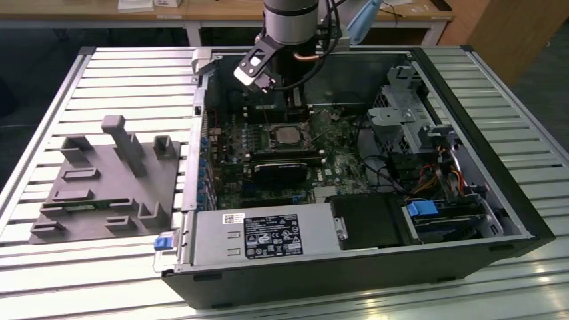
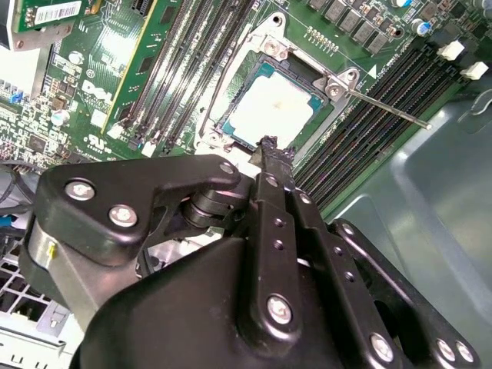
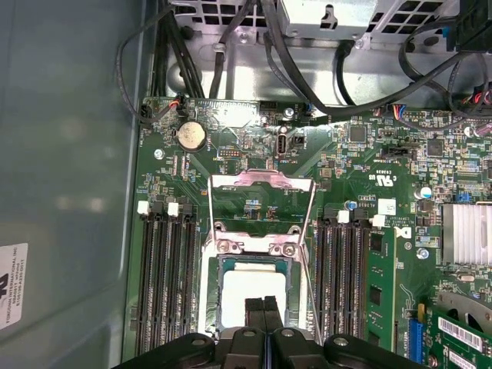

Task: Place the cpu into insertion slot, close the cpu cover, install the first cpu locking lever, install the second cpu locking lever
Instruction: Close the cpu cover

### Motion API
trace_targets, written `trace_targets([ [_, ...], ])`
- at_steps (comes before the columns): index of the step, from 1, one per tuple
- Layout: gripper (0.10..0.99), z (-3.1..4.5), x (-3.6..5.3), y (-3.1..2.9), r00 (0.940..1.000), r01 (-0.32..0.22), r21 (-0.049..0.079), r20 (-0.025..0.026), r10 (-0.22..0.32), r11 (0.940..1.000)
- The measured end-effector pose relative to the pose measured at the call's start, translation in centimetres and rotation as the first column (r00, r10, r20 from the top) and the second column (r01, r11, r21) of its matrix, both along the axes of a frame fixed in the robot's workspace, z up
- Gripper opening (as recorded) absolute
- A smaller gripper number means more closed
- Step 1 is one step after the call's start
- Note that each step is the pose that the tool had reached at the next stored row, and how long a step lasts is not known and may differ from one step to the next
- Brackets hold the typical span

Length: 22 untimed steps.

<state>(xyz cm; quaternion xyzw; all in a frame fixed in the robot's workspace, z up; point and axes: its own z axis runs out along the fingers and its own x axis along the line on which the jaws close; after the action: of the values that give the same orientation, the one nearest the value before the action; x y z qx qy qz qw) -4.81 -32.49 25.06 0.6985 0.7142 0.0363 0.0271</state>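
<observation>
The cpu (image 3: pixel 252 290), a pale silver square, lies in the insertion slot (image 3: pixel 209 307); it shows too in the second wrist view (image 2: pixel 270 109) and in the exterior view (image 1: pixel 286 135). The cpu cover (image 3: pixel 261 179) stands flipped open behind the slot, with the board showing through its cut-out. A thin locking lever (image 2: pixel 384 102) sticks out free from the slot's corner, and a lever wire (image 3: pixel 310 284) runs beside the slot. My gripper (image 3: pixel 264 309) hovers over the cpu's near edge with its black fingers (image 2: pixel 269 154) shut together on nothing. In the exterior view the gripper (image 1: pixel 289 107) hangs just above the slot.
Long black memory slots (image 3: pixel 165 284) flank the slot on both sides. A black heatsink block (image 1: pixel 280 172), a power supply (image 1: pixel 258 233) and a drive cage (image 1: pixel 400 113) crowd the case. Cables (image 3: pixel 231 46) run along the far wall. A grey fixture (image 1: pixel 106 180) sits outside the case.
</observation>
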Motion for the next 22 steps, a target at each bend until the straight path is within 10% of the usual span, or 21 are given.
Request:
trace_targets([
  [18,0.102,0.92,0.03,0.0,1.0,0.0,0.0,0.0,0.0,1.0],
  [22,0.102,0.92,2.21,0.0,1.0,0.0,0.0,0.0,0.0,1.0],
])
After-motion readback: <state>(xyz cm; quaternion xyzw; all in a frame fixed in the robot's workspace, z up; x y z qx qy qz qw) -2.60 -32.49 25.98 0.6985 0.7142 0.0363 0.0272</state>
